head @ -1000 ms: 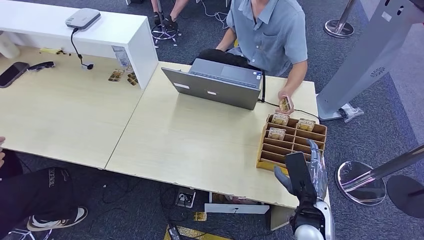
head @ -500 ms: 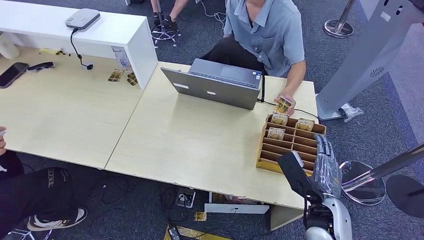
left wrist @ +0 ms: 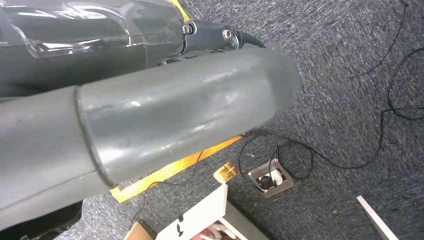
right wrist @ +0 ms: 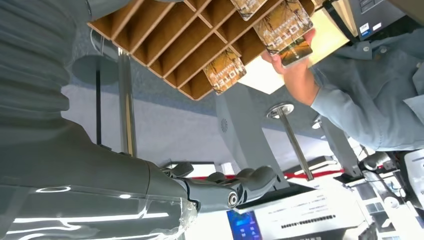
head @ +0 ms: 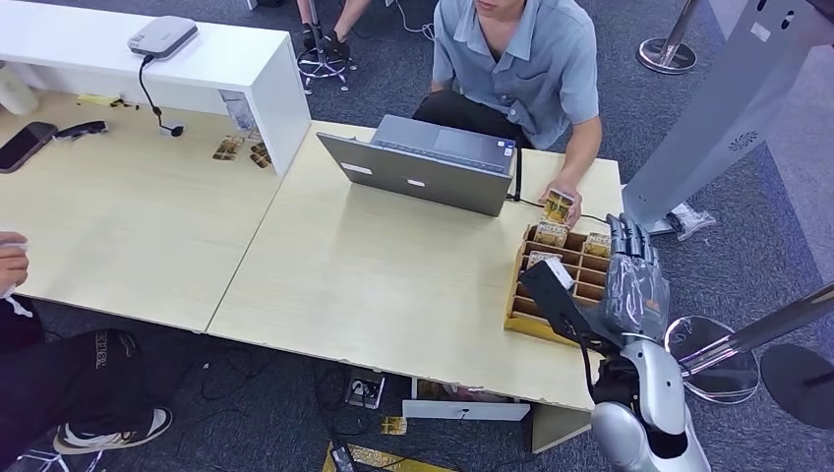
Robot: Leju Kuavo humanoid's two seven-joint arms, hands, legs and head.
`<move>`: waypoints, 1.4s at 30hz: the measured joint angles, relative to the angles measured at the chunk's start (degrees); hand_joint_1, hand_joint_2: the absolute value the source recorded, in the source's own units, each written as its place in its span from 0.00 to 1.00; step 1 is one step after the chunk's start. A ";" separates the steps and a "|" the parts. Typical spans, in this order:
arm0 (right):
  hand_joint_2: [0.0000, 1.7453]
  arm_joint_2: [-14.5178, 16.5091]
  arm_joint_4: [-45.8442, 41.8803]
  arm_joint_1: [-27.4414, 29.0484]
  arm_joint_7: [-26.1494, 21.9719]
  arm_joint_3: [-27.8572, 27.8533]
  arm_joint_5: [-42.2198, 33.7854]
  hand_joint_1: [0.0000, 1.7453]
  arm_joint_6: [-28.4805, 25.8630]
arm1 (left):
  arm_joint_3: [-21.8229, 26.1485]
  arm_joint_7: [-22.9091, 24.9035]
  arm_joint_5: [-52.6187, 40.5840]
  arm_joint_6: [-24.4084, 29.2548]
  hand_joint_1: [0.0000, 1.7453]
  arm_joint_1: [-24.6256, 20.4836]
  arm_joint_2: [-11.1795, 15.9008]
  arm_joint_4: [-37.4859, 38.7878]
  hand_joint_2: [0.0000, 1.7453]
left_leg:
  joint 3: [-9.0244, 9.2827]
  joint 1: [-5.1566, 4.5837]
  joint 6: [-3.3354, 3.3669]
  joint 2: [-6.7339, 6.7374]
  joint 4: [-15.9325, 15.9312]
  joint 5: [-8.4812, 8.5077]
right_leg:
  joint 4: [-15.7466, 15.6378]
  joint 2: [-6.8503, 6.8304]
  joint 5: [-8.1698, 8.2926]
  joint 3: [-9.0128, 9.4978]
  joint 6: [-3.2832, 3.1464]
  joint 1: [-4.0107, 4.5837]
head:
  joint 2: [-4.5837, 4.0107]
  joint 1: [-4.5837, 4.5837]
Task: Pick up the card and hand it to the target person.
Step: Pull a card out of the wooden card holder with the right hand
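Note:
A wooden divider box [head: 588,291] stands at the table's right end, with patterned cards [head: 550,234] upright in its far slots. My right hand [head: 634,273] hovers over the box's right side, its fingers stretched out and apart, holding nothing. In the right wrist view the dark fingers [right wrist: 227,186] hang free, away from the box [right wrist: 150,35] and its cards [right wrist: 224,70]. A seated person in a grey shirt [head: 531,59] holds one card [head: 559,206] at the box's far edge, also visible as a card in a hand [right wrist: 294,47]. My left hand [left wrist: 175,115] hangs above the carpet.
An open grey laptop [head: 423,162] sits on the table [head: 374,275] in front of the person. A white raised counter [head: 197,59] lies far left. A person's hand [head: 12,261] shows at the left edge. Stanchion bases [head: 710,359] stand on the floor to the right.
My right hand has risen from the table's near edge and moved forward over the box. The person has leaned in, keeping the card at the box's far edge.

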 joint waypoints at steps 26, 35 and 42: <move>1.00 -0.07 9.01 -8.54 1.29 3.86 3.07 1.00 4.98 | -0.14 0.63 -1.51 0.00 0.00 0.00 0.95 0.00 0.00 | -0.01 0.00 0.00 -0.01 0.00 0.00 | 0.00 -0.01 0.00 -0.01 0.00 0.00 | 0.00 0.00; 1.00 -0.06 11.32 -9.56 1.18 4.86 2.99 0.83 4.98 | -0.36 0.63 -1.74 -0.01 0.00 0.01 1.09 0.00 0.00 | -0.01 0.00 0.00 -0.01 0.01 0.00 | 0.00 -0.01 0.00 -0.01 0.00 0.00 | 0.00 -0.01; 1.00 -0.02 13.91 -11.29 0.90 5.41 2.85 0.80 5.03 | -0.39 0.63 -2.13 -0.14 0.00 0.00 1.10 0.00 0.00 | -0.02 0.00 0.00 -0.02 0.01 0.00 | 0.00 -0.02 0.00 -0.01 0.00 0.00 | 0.00 -0.01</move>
